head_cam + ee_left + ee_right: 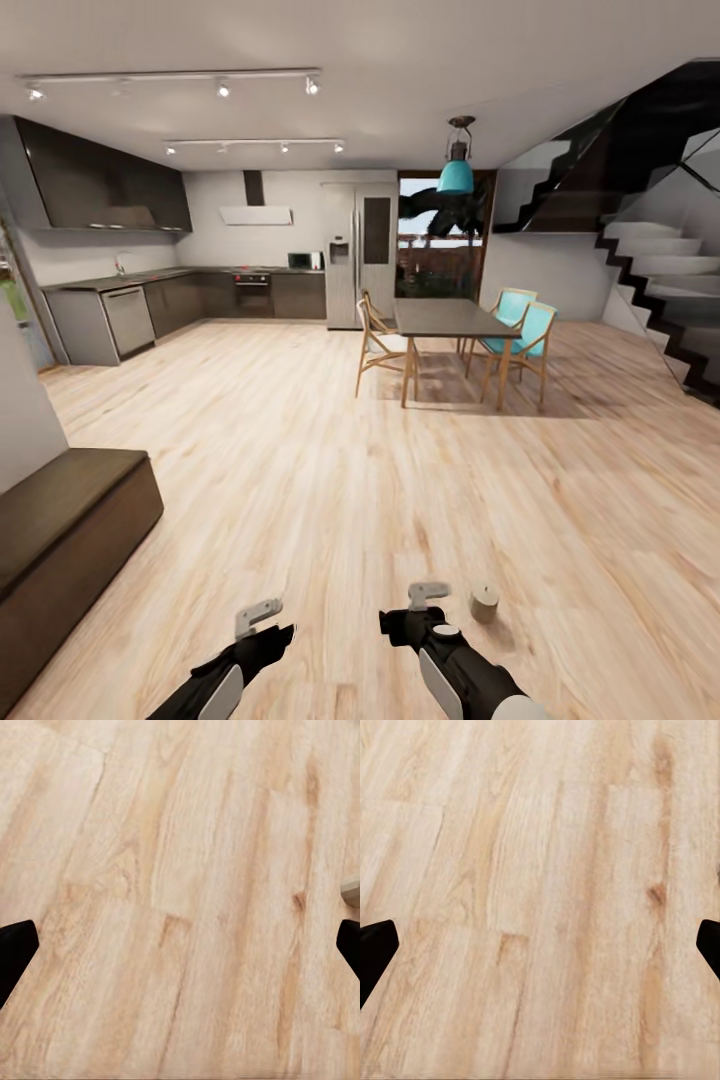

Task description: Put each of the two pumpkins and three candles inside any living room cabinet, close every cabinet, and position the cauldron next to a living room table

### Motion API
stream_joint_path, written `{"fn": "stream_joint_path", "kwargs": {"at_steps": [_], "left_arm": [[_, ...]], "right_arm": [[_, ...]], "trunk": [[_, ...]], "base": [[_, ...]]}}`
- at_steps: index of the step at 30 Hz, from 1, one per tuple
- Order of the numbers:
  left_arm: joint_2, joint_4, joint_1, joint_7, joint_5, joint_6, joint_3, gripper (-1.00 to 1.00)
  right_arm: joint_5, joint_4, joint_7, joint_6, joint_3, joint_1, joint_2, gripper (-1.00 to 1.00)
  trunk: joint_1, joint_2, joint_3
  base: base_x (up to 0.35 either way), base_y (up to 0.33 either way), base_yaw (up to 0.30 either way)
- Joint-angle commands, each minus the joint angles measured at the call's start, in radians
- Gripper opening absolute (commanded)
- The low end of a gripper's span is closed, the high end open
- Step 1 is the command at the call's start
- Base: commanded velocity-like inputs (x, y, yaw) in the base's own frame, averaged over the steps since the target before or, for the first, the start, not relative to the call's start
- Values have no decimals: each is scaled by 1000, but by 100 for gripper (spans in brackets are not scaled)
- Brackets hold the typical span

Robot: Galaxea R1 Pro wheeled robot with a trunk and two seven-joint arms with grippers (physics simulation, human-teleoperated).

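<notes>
I see a small candle (485, 603) on the floor (300, 450), near my right gripper (428, 592). The cabinet (70, 520) is at my near left. The table (445, 318) stands far off. Both the right and the left gripper (258, 612) are wide apart and hold nothing.

Head view was evenly bright. Small white ceiling track spotlights (222, 89) glowed. Soft shadows lay under the dark rectangular dining table (445, 318) and beside the small beige cylinder (485, 603) just beyond the right gripper (428, 597). Straight edges bowed toward the frame borders. Both wrist views were bright, shadowless, with slightly soft wood grain.
</notes>
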Motion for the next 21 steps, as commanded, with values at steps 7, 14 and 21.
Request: {"fn": "stream_joint_path", "kwargs": {"at_steps": [7,14,21], "left_arm": [[-1,-1,-1,0,7,4,-5,100],[0,-1,-1,0,7,3,-5,100],[0,-1,-1,0,7,2,-5,100]], "right_arm": [[-9,-2,-8,6,9,0,-1,100],[-9,-2,-8,6,10,0,-1,100],[-9,-2,-8,6,10,0,-1,100]], "trunk": [[-1,-1,6],[-1,-1,14],[-1,-1,21]], "base": [[-290,63,232],[-245,3,232],[-182,0,232]]}}
